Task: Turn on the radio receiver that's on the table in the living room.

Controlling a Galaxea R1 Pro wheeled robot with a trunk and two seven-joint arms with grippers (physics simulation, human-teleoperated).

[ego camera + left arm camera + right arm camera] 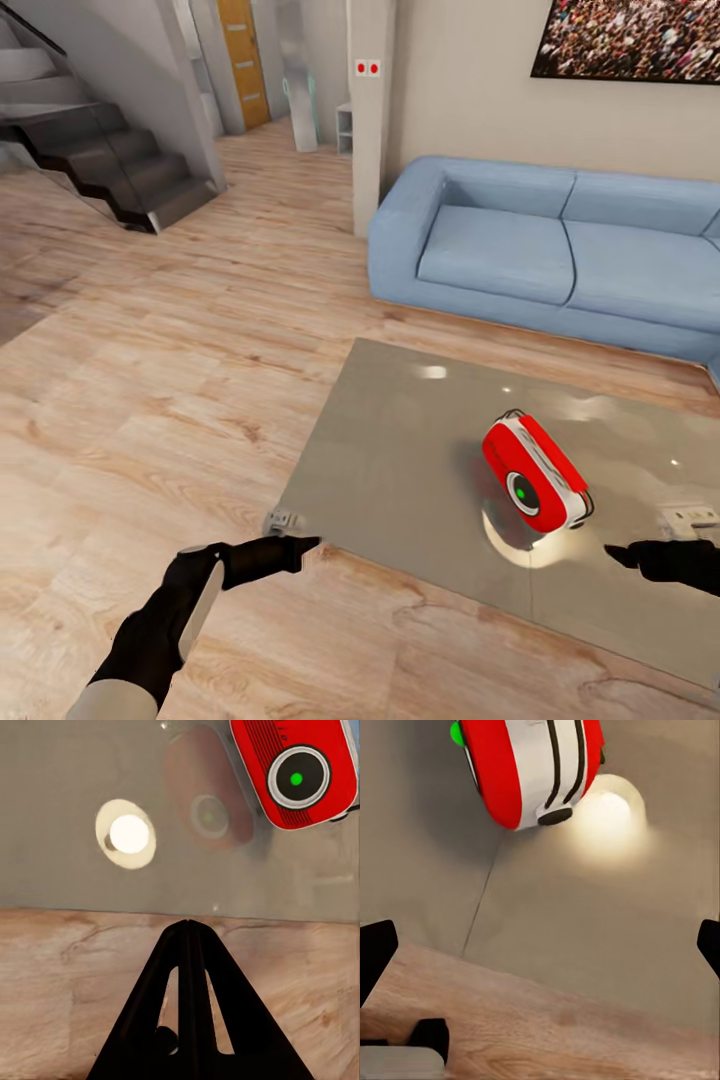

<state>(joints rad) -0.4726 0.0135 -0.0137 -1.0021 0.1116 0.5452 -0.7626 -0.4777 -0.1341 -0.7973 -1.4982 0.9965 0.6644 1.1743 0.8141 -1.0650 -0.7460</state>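
The bright-red radio receiver (535,475) stands on the glossy grey table (400,450), its round dark dial facing me with a green light at its centre. My left gripper (305,543) is shut and empty, hovering at the table's near left corner, well left of the radio. In the left wrist view its fingertips meet (187,926) over the table's edge, with the radio (296,772) ahead. My right gripper (615,553) is just in front and to the right of the radio. In the right wrist view it (540,952) is open, and the radio (529,765) lies beyond, untouched.
A light-blue sofa (560,240) stands behind the table, under a crowd photograph (630,35). Dark stairs (100,150) rise at the far left. A small white part of my right wrist shows over the table's right side. Wood plank floor (150,400) spreads to the left.
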